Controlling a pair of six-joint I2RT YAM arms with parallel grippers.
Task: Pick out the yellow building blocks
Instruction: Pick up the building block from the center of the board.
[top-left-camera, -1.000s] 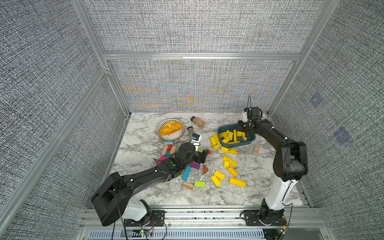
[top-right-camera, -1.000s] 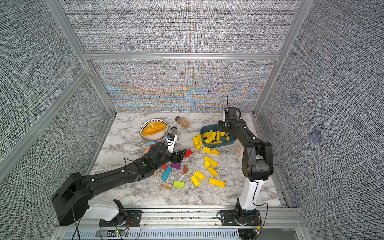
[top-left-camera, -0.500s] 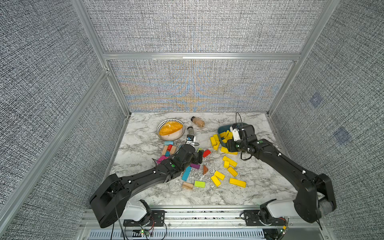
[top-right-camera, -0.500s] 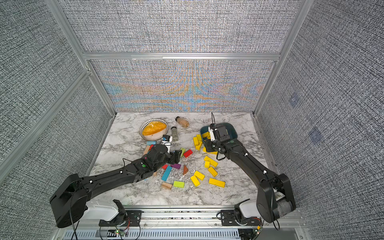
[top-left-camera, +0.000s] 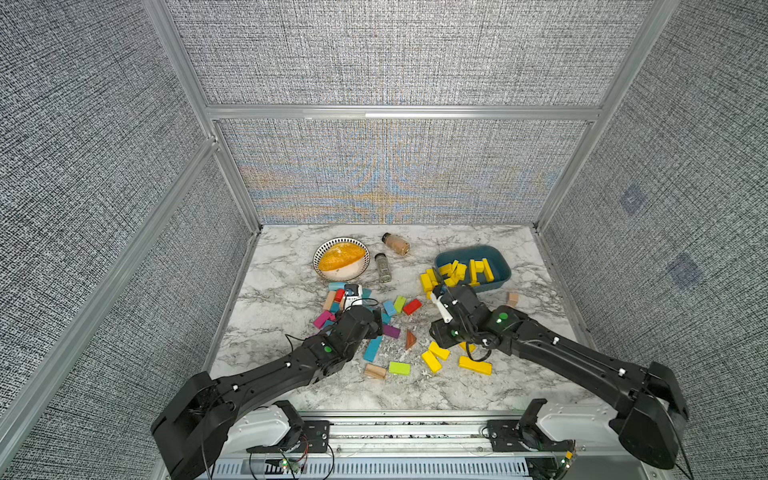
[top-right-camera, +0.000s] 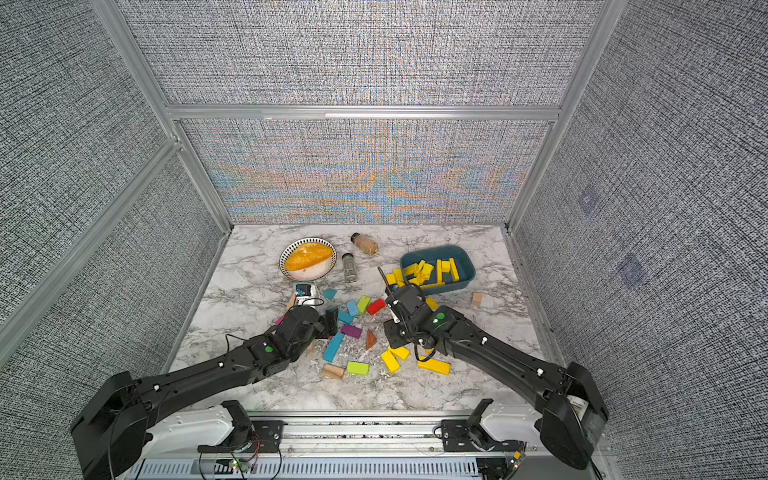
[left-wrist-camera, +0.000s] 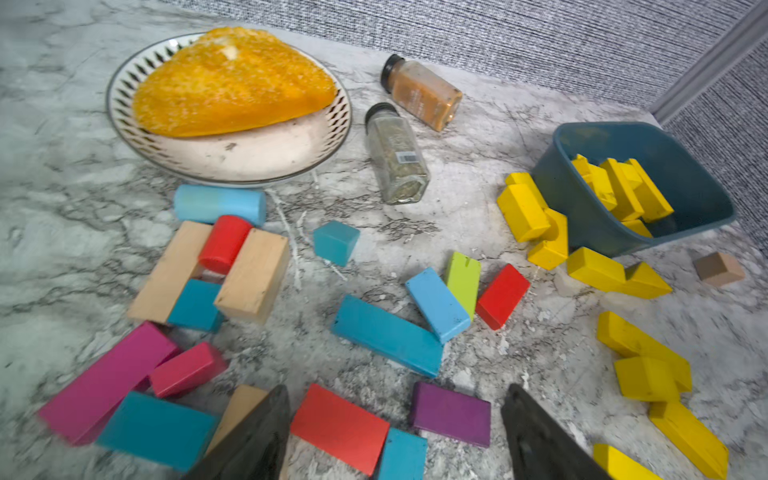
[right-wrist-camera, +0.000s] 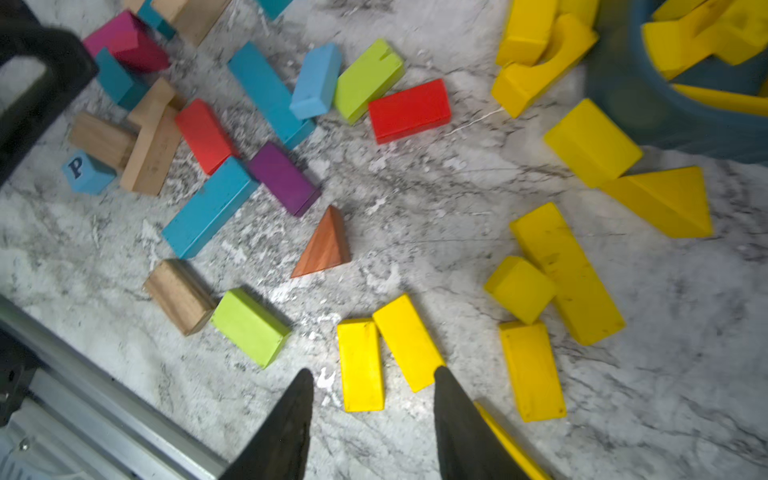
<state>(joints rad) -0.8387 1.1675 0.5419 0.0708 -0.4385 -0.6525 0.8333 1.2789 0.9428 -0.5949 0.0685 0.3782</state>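
My right gripper (right-wrist-camera: 370, 419) hangs over the marble table (top-left-camera: 291, 291) with its jaws parted and nothing between them. Two yellow bars lie side by side directly under it: one (right-wrist-camera: 360, 365) shows in the gap between my fingertips, its long axis running out along my reach, and its neighbour (right-wrist-camera: 408, 341) angles away beneath one fingertip. They are the nearest of the yellow building blocks (top-left-camera: 435, 356), so I judge the next pick falls to this arm, with the jaws to close across the short width of the bar in the gap.

My left gripper (left-wrist-camera: 395, 440) is spread wide and empty above a red block (left-wrist-camera: 340, 428) and a purple block (left-wrist-camera: 452, 414) in the mixed-colour scatter, well apart from most of the yellow.

Several yellow blocks already sit in the blue bin (top-left-camera: 498, 276); an arch (right-wrist-camera: 540, 70) and others crowd just outside its near wall. A wedge (right-wrist-camera: 665, 201), a long bar (right-wrist-camera: 567, 272), a cube (right-wrist-camera: 519, 289) and another short bar (right-wrist-camera: 532, 370) lie loose between the bin and my right gripper.

The two touching bars could shift together if a fingertip lands on the seam between them.
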